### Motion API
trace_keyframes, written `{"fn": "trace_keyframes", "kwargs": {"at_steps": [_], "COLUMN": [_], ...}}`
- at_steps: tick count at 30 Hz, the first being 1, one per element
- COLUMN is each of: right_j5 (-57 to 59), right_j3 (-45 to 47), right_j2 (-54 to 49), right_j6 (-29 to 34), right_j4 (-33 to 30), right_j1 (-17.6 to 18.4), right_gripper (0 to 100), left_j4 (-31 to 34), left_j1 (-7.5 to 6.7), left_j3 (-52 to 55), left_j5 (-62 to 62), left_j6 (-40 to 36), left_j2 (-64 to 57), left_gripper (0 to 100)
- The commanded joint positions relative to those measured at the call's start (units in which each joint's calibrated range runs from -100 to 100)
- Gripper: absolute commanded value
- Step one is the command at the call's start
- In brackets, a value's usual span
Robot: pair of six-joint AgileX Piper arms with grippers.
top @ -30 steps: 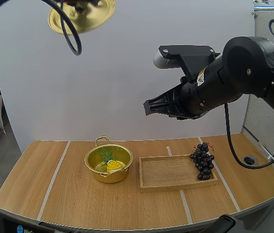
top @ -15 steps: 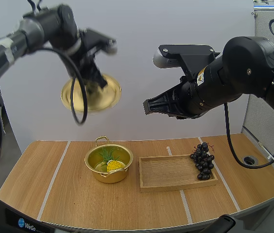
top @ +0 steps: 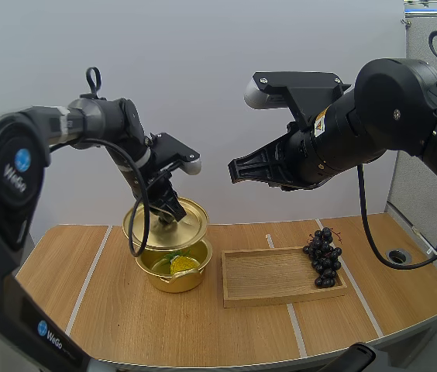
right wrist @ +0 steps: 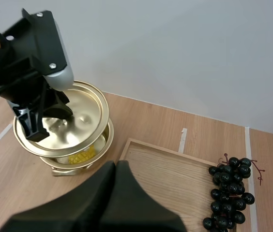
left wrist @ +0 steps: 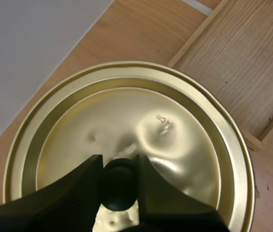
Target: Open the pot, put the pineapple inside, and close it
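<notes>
Lowered, the lid [top: 193, 225] is being held just over the pot [top: 173, 277], pinched by the left gripper [left wrist: 119, 162]. The pineapple [top: 181, 264] is lying inside. The right gripper [right wrist: 115, 166] is being held closed.

Glossy, polished gold-coloured metal: lid [left wrist: 141, 128], pot [top: 164, 283]. Matt pale wood, visible grain: tray [top: 273, 277], tabletop [top: 125, 318]. Smooth black: knob [left wrist: 119, 183].

The gold pot [top: 173, 282] stands upright on the wooden surface [top: 118, 314]. The yellow pineapple [top: 179, 265] with green leaves lies inside it. The gold lid [top: 191, 219] hangs tilted just above the rim, not seated, with its black knob [left wrist: 119, 186] pinched in the left pincer [left wrist: 119, 166].
</notes>
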Motion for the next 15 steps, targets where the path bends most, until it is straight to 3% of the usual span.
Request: {"fn": "trace_keyframes", "kwargs": {"at_steps": [1,15], "right_j5": [-1.05,-1.05], "right_j3": [0.06,0.06], "right_j2": [-0.56,-0.56], "right_j6": [-0.40,-0.40], "right_j4": [-0.18,-0.18], "right_j1": [-0.20,-0.20], "right_gripper": [0,0], "left_j4": [-5.40,-5.30], "left_j1": [-0.14,-0.07], "left_j3": [0.40,0.40], "left_j5": [-1.98,-6.34], "left_j6": [2.68,3.11], "left_j2": [6.12,12.50], "left_gripper": [0,0]}}
